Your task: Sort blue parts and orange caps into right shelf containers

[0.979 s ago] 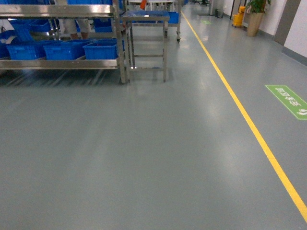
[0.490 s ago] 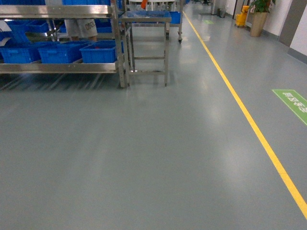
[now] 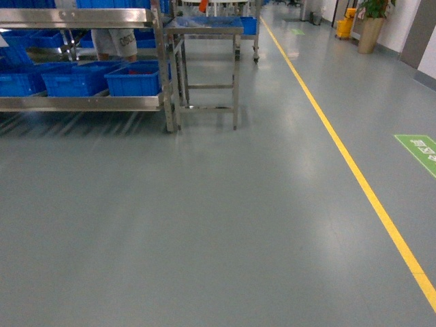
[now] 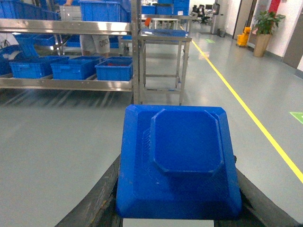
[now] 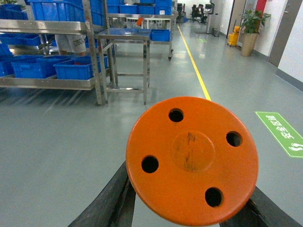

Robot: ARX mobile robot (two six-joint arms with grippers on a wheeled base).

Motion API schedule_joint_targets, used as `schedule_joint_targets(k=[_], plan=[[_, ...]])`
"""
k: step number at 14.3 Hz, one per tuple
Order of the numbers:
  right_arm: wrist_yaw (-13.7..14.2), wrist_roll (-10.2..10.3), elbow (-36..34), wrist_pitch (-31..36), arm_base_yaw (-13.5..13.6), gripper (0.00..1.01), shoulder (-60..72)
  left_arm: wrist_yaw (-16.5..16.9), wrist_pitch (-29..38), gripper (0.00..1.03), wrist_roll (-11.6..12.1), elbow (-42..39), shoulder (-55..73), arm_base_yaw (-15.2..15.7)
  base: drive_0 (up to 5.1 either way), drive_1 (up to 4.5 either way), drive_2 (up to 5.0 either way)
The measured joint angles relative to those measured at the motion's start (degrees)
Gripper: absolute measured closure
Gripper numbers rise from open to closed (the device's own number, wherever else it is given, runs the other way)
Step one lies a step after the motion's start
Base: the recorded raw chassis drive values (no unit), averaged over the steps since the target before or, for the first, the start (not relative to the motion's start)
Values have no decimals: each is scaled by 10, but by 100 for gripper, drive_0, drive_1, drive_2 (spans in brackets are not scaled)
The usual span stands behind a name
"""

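Your right gripper (image 5: 189,208) pinches a four-holed orange cap (image 5: 192,160); your left gripper (image 4: 177,215) clamps a blue part (image 4: 177,161). Grey floor (image 3: 204,225), yellow line (image 3: 354,170), blue crates (image 3: 133,78).

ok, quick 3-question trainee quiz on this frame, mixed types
1. True or false: the left jaws hold a blue part.
2. The orange cap has how many holes? A) two B) four C) six
3. Fill in: the yellow line runs along the ____.

Key: 1 true; 2 B; 3 floor
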Motion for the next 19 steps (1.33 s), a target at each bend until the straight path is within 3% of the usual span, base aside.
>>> schedule_joint_targets(k=[19], plan=[[0,0,0,0,0,59,0,0,1,59,0,0,0,0,1,434,-433]])
